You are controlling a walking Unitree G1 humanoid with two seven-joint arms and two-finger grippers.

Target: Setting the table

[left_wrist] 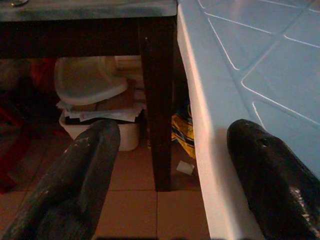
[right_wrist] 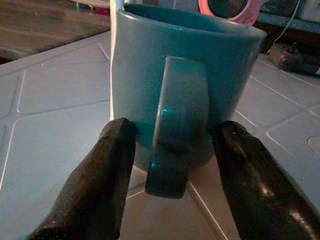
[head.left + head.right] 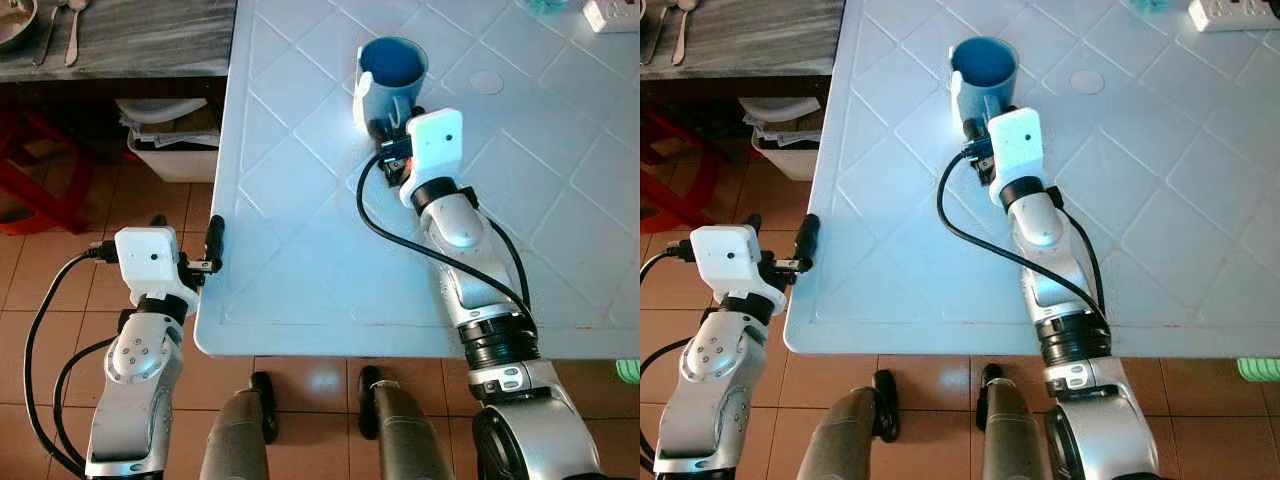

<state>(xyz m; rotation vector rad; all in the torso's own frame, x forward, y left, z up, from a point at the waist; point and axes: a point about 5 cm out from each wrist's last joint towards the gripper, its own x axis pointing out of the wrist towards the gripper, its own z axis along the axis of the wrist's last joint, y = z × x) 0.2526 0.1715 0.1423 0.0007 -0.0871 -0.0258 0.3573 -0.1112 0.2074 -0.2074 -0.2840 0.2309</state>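
On the pale blue plastic table [image 3: 300, 250], well in from its near edge, a blue mug [image 3: 390, 75] stands upright with its handle [image 2: 177, 125] turned toward me. My right gripper [image 3: 392, 128] is stretched out over the tabletop and sits right at that handle. In the right wrist view my two black fingers [image 2: 100, 175] stand open on either side of the handle, their tips close against the mug's wall or just touching it, and they have hold of nothing yet. I judge the step in hand to be taking the mug by its handle so it can be set at a place.

To do it well, I would keep the wrist level and centred on the handle, then close evenly so both pads meet the handle together. If one finger lands first, the mug could pivot on the smooth plastic. I would lift only once the grip feels firm, and straight up, since a handle grip lets a mug swing.

My left gripper [image 3: 200, 255] hangs low at the table's left edge. Its fingers are spread apart and empty, one beside the rim and one out over the tiled floor [image 3: 60, 290]. A power strip [image 3: 610, 15] lies at the far corner, well apart from the mug.
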